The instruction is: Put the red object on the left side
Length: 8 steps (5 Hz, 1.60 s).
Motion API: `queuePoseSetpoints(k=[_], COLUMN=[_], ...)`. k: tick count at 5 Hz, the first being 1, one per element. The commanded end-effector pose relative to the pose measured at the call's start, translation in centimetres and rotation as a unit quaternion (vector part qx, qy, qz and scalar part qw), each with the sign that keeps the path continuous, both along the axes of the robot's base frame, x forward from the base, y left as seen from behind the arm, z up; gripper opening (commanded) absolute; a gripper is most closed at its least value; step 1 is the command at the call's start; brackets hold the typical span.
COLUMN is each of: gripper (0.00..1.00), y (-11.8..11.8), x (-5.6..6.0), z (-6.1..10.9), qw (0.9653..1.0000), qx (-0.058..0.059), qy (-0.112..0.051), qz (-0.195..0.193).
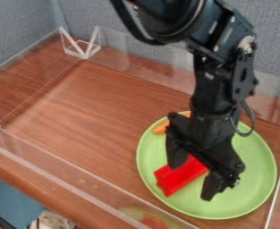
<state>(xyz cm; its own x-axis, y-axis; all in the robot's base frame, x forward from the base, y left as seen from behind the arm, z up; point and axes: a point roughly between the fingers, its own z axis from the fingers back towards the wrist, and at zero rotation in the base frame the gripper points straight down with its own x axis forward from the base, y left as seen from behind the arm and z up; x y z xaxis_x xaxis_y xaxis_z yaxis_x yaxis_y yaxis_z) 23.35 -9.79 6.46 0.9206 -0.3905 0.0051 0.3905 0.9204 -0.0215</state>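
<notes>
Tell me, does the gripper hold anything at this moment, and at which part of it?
Nothing is held. The gripper stands open, its fingers either side of the red object, which lies on the green plate.

Green plate (pixel 259 170) sat at the wooden counter's (pixel 82 107) right, orange carrot (pixel 163 127) at its upper-left rim, white wire stand (pixel 78 42) far behind.

One red block (pixel 175 178) lies on one green plate (pixel 259 166). One orange carrot (pixel 161 128) shows only as a sliver at the plate's edge, mostly hidden behind the arm. One black gripper (pixel 196 179) hangs over the plate. One white wire stand (pixel 80 41) sits in the far corner of one wooden table (pixel 71 107).
</notes>
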Motion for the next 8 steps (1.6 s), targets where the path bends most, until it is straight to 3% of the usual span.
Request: queuePoseSetpoints(k=[1, 3, 5, 7, 8], gripper=[1.0, 1.0, 1.0, 1.0, 1.0], y=[-0.4, 1.6, 2.1, 1.8, 1.5], x=[0.5, 0.9, 0.6, 1.1, 1.2], z=[1.2, 0.3, -0.5, 1.9, 2.1], qw=[0.9993, 0.9979, 0.9972, 0.9966, 0.9966], qx=[-0.007, -0.007, -0.006, 0.009, 0.012], qy=[-0.035, -0.051, -0.067, -0.08, -0.079], qz=[0.008, 0.039, -0.032, 0.012, 0.018])
